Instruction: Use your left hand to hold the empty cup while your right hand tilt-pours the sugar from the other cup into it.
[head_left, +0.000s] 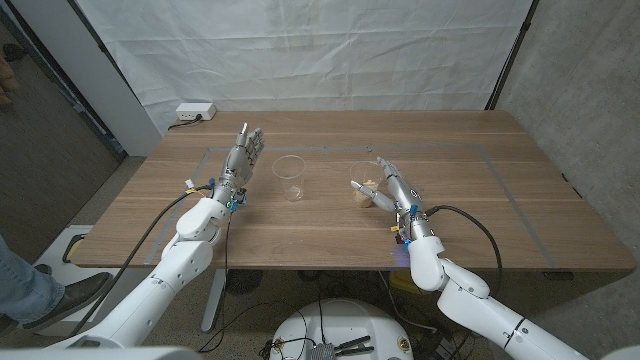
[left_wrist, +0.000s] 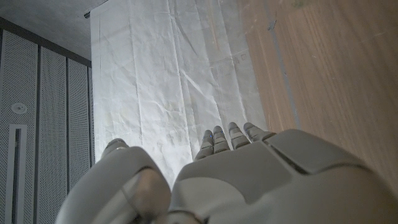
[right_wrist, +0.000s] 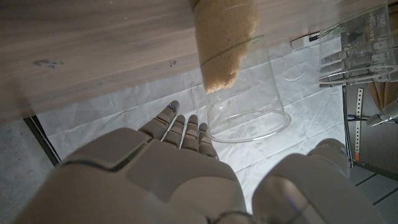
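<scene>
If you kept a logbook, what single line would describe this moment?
left hand: open beside empty cup, not holding | right hand: open around sugar cup | pour: not started

Two clear plastic cups stand on the wooden table (head_left: 480, 215): one empty cup (head_left: 288, 178) and one cup holding sugar (head_left: 364, 186), near each other. Two robot hands are present: the left hand (head_left: 243, 157) beside the empty cup, the right hand (head_left: 393, 186) beside the sugar cup. One white power strip (head_left: 195, 111) lies at the table's far corner.
</scene>
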